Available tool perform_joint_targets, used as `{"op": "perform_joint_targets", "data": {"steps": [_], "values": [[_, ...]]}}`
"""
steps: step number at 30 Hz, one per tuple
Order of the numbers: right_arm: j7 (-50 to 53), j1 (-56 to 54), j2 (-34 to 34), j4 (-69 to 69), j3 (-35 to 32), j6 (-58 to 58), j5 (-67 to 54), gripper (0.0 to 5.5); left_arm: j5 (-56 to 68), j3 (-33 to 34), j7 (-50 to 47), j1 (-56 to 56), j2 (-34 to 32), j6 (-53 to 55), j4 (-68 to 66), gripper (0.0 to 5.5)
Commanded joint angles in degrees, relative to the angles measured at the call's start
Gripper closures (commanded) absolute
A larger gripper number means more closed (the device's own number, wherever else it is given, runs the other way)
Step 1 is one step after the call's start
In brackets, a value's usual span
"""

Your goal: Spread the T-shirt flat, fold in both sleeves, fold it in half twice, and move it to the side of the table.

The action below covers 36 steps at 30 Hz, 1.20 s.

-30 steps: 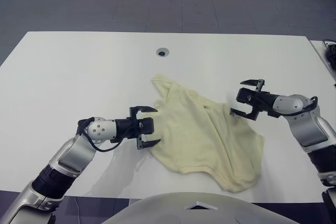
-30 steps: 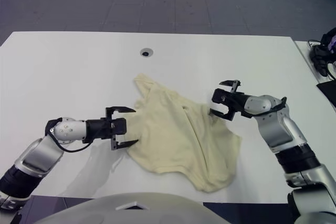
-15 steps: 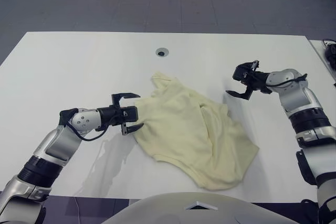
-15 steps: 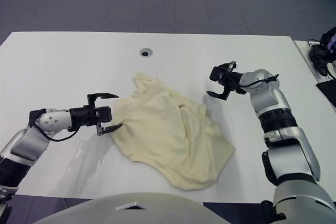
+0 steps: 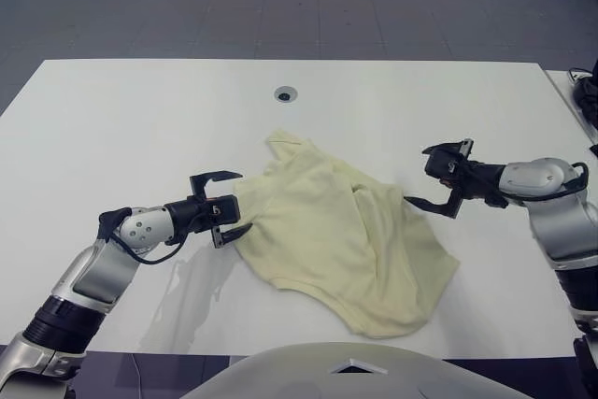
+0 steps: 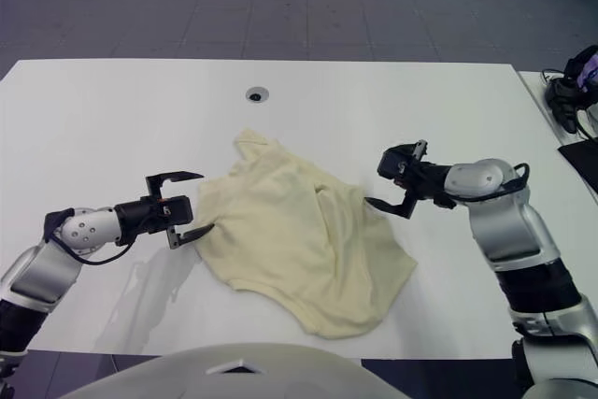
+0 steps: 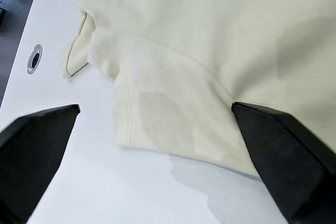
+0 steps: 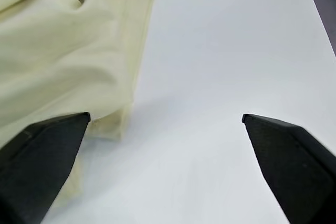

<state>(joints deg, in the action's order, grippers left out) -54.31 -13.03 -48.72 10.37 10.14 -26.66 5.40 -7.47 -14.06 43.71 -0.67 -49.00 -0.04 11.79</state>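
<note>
- Spreading stage by the look of it: one pale yellow T-shirt (image 5: 346, 240) lying bunched and creased in the middle of the worktop (image 5: 140, 109), nowhere near flat, no folds made.
- Down low at the shirt's left edge, the left gripper (image 5: 241, 201), jaws spread wide and holding nothing, lined up on a sleeve (image 7: 152, 114); lower tip at the hem, touching or just beside it, cannot tell which.
- Over at the shirt's right edge, the right gripper (image 5: 416, 175), jaws likewise wide apart and empty, lower tip just beside the cloth.
- To do this well: slide each lower tip under the outer edge and pinch one layer only, not the doubled ridge running down the middle.
- Bite close to the hem rather than deep into the bundle, so the cloth opens instead of dragging as a lump.
- Then draw both sides apart evenly, low over the worktop; pulling harder on one side probably just slides the whole shirt across.
- Watch the thick fold near the right edge: likely to need a second tug.
- Tally: one T-shirt, two grippers, one worktop, one small round hole (image 5: 285, 93) in the surface beyond the shirt, well apart from it.
</note>
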Motion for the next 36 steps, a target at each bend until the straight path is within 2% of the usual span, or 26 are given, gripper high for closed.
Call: {"op": "perform_joint_targets", "data": {"steps": [1, 9, 14, 17, 23, 25, 29, 36], "values": [[1.52, -1.72, 0.86, -3.74, 1.96, 2.02, 1.96, 0.12, -3.58, -3.27, 2.15, -5.71, -1.19, 3.72, -2.98, 0.10], [3.47, -1.61, 1.59, -9.10, 3.69, 5.61, 4.49, 0.12, -3.36, -3.09, 2.52, -5.76, -1.72, 3.43, -3.21, 0.10], [5.76, -6.16, 3.31, -17.61, 6.08, 9.70, 7.75, 0.12, -3.27, -3.02, 2.53, -6.20, -1.78, 3.54, -2.71, 0.10], [6.97, -11.27, 5.08, -26.35, 8.57, 14.01, 10.58, 0.12, -3.17, -2.89, 2.67, -6.18, -1.78, 3.81, -2.12, 0.10], [19.16, -32.55, 15.40, -65.40, 15.76, 28.28, 20.40, 0.12, -2.65, -1.17, 3.36, -7.40, -3.20, 4.21, -0.88, 0.10], [23.92, -37.30, 17.65, -73.50, 17.31, 30.17, 22.92, 0.12, -2.41, -1.00, 4.23, -6.93, -3.51, 4.41, -0.35, 0.10], [31.15, -41.44, 18.10, -82.85, 19.13, 30.18, 26.24, 0.12, -1.11, 0.14, 6.63, -8.03, -5.98, 4.60, 3.21, 0.10], [36.47, -41.81, 17.30, -88.00, 16.60, 29.31, 26.13, 0.12, 4.15, 4.43, 10.57, -18.11, -11.28, 9.14, 17.34, 0.10]]}}
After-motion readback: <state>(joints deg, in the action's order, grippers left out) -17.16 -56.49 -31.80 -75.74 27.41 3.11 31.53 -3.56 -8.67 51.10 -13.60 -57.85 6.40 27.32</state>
